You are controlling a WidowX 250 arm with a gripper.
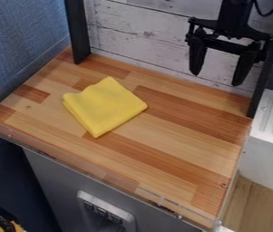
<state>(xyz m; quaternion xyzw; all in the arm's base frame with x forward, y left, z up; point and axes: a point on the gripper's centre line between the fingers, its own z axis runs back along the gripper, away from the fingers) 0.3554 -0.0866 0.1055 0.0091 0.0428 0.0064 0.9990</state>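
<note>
The black gripper [217, 79] hangs empty at far right, fingers wide apart, while the folded yellow cloth [105, 106] lies left, its handling seemingly all still to do

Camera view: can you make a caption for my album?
A folded yellow cloth lies on a wooden tabletop while a black robot hand hangs open near the back.

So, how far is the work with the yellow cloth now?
The yellow cloth already looks folded, a rough square on the wooden tabletop. Nothing is in hand: the gripper hangs open, away from the cloth. If neatness matters, perhaps only the uneven corner at the picture's left is left to straighten.
</note>
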